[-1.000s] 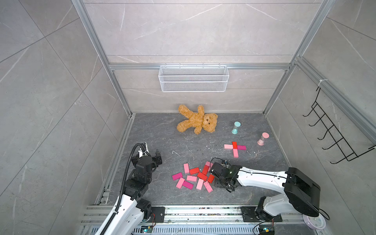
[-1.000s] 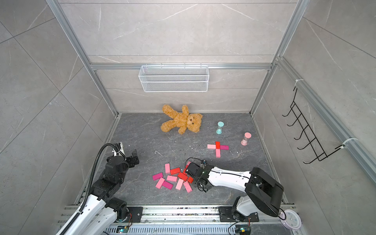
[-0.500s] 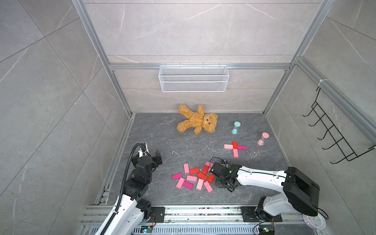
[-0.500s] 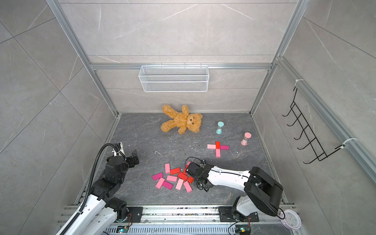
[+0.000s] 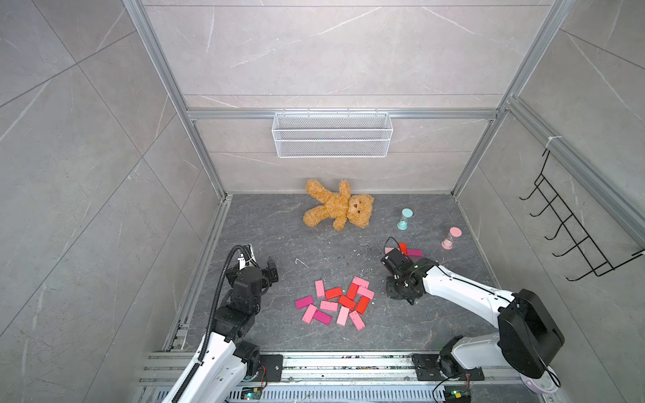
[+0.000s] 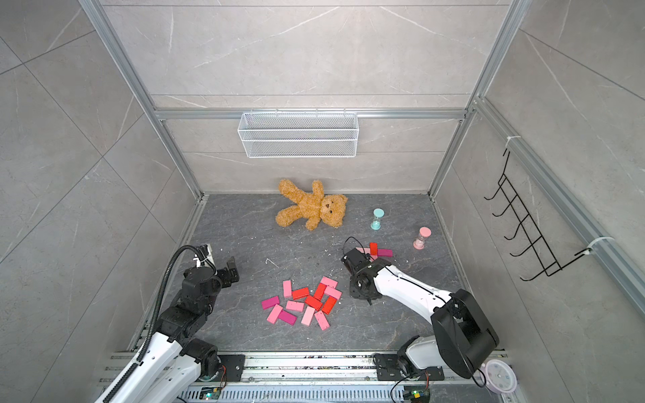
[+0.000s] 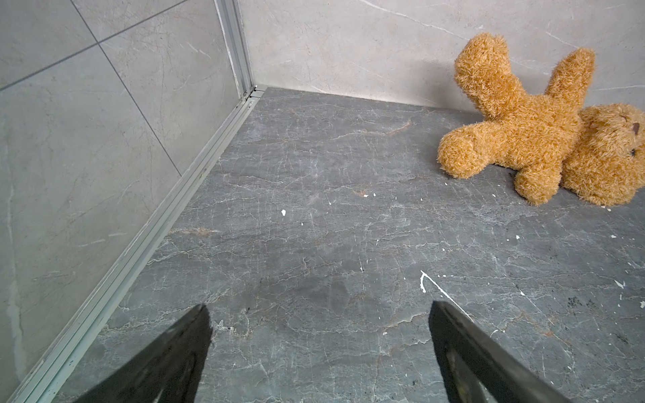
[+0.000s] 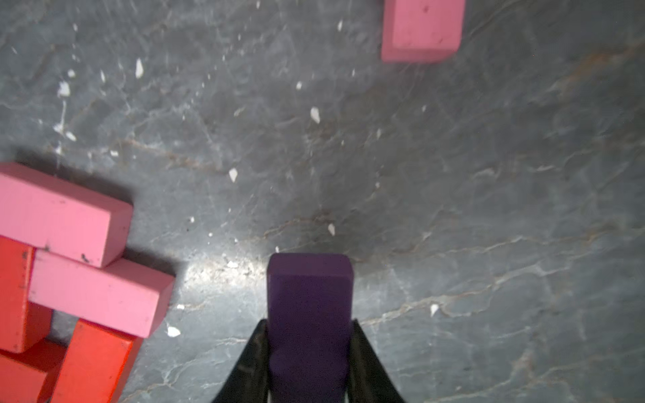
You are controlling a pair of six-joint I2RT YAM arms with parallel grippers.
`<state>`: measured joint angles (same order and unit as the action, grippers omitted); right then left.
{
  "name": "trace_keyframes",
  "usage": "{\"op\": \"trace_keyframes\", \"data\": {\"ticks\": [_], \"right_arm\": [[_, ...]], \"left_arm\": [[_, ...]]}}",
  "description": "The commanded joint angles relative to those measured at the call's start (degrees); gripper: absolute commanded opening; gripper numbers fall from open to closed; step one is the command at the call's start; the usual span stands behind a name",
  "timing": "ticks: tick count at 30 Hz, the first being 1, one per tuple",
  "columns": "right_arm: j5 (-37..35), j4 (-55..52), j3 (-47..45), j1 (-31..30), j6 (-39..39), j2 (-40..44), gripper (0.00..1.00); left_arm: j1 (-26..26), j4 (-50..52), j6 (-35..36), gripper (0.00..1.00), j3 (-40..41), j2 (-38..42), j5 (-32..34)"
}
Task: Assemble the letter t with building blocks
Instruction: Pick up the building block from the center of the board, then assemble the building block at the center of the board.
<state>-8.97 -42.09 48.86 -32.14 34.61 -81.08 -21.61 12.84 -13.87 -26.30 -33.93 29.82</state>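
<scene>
The small flat purple rectangular building block (image 8: 309, 289) is pinched between the pressed-in jaws of the right gripper (image 8: 309, 329), with much of its length sticking out past the fingertips. It hangs over the bare dark grey stone-look floor (image 8: 488, 174), between the loose heap of pink, magenta and red blocks (image 5: 336, 301) and the started letter, where a red block (image 5: 402, 247), a magenta block (image 5: 414, 252) and a light pink block (image 5: 388, 249) lie close together. With so short a hold, the purple piece could swivel or slip if its free end catches the floor or a neighbour on the way down. The bigger risk is a low approach nudging those three laid pieces out of line, since in both top views the right wrist hides part of them. A wide swing might also tip the upright pink hourglass (image 5: 451, 238) nearby. The left gripper (image 7: 319, 308) stands spread and empty, well apart, so it offers no steadying.
</scene>
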Motion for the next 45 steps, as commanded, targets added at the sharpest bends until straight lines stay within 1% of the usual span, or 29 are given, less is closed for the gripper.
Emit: {"op": "trace_keyframes", "data": {"ticks": [1,5,7,8,12,15,20,26,34,45], "right_arm": [[1.7,-1.5,3.0,4.5,-7.3,-2.0,0.23],[3.7,0.0,4.6,10.5,-11.3,-4.3,0.23],[5.1,-0.1,5.7,13.4,-13.4,-6.1,0.19],[5.9,-0.4,6.2,14.4,-14.1,-7.0,0.17],[8.6,0.4,6.8,17.2,-15.2,-8.7,0.18],[10.0,0.3,7.6,17.6,-16.6,-10.6,0.18],[9.9,0.1,7.7,17.6,-16.7,-12.9,0.18],[8.5,0.4,7.8,17.6,-16.8,-13.7,0.18],[6.4,-0.3,9.6,17.7,-17.9,-17.3,0.21],[5.3,0.2,9.5,18.2,-17.9,-18.1,0.23]], "left_arm": [[-0.2,-1.2,0.1,1.00,-1.4,0.7,-0.3],[-0.2,-1.5,0.2,1.00,-1.6,1.2,-0.6],[-0.2,-1.3,0.1,1.00,-1.8,1.1,-0.7],[-0.2,-1.0,0.1,1.00,-2.0,1.1,-0.7],[-0.3,-0.8,0.0,1.00,-2.0,1.3,-0.8],[-0.2,-0.6,0.2,1.00,-2.4,1.3,-0.7],[-0.3,-0.8,0.4,1.00,-2.4,0.8,-0.6],[-0.3,-1.0,0.5,1.00,-2.2,0.4,-0.6],[-0.3,-0.6,0.4,1.00,-2.2,0.5,-0.5],[-0.3,0.1,0.2,1.00,-2.4,0.8,-0.5]]}}
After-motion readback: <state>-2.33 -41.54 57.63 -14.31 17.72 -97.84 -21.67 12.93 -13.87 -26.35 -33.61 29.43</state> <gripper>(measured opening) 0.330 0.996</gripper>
